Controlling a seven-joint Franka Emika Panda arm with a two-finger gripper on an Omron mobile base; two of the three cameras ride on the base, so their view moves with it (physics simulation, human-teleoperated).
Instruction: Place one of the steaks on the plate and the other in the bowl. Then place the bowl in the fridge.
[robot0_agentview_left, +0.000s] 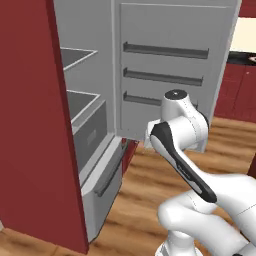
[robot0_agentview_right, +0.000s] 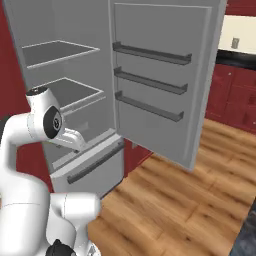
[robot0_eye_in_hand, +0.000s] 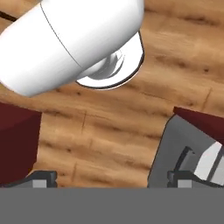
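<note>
Fingers sit far apart at the bottom corners of the hand view, one lower left, the other lower right, nothing between them: the gripper is wide open and empty. Behind the tips there's wood floor across mid frame, a dark red panel at left edge, and a grey fridge part w/ dark red edge at lower right.

Fridge takes the left half of the left base view; dark red side panel in front, grey interior w/ two shelves upper left, lower drawer shut at lower centre. Fridge door stands open, top centre to right, three dark door racks on its inner face. Right base view: same shelves upper left, door centre, drawer lower left.

Arm is folded low in front of the door, centre-right in the left base view.
</note>
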